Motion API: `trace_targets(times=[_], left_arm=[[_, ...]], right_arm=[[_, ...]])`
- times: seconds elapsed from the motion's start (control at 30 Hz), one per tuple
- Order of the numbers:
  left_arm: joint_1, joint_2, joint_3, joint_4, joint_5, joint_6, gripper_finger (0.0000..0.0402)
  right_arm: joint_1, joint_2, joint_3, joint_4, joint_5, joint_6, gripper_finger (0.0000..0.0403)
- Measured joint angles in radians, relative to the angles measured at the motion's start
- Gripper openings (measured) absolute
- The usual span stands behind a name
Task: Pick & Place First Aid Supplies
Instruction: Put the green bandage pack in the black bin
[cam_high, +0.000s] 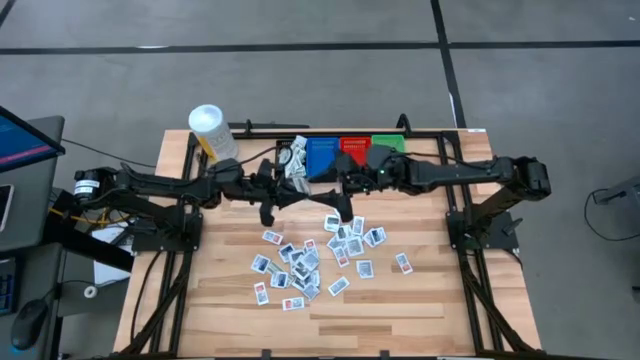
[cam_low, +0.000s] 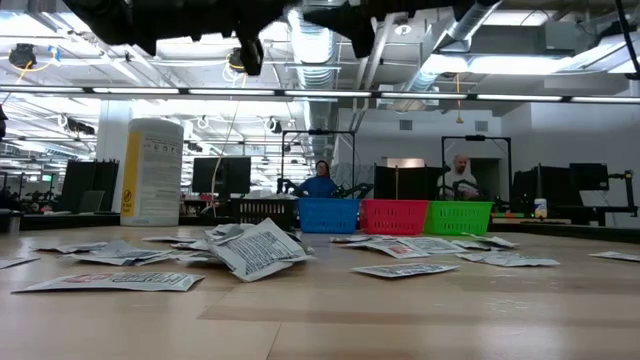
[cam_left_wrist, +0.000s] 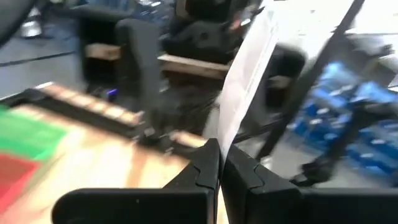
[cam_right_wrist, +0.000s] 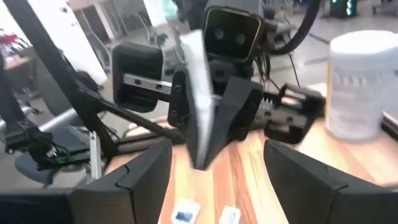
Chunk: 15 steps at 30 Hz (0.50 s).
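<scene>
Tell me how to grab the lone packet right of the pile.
Probably from straight above, pinching across its narrow width: the lone packet lies flat on the table, apart from the pile, so both long edges look free.

- We see the left arm stretched from the table's left side toward the middle, wrist raised above the surface.
- The left gripper (cam_left_wrist: 219, 163) has its fingers pressed together, pinching the edge of a white packet (cam_left_wrist: 247, 74) that stands up from them.
- The right arm reaches in from the right side, meeting the left near the table's far middle.
- The right gripper (cam_right_wrist: 214, 168) faces the left one, its fingers (cam_right_wrist: 144, 171) spread wide and holding nothing.
</scene>
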Motion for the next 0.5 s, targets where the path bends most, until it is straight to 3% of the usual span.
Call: trace_targets(times=[0.23,0.5], left_arm=[[0.062,0.000,0.000,-0.243,-0.107,0.021,0.0007],[0.205,0.000,0.000,-0.439,-0.131,-0.003,0.0007]], right_arm=[[-0.015,0.000,0.000,-0.180,0.000,0.000,0.0249],[-0.018,0.000,0.000,-0.288,0.032,0.020,0.0249]])
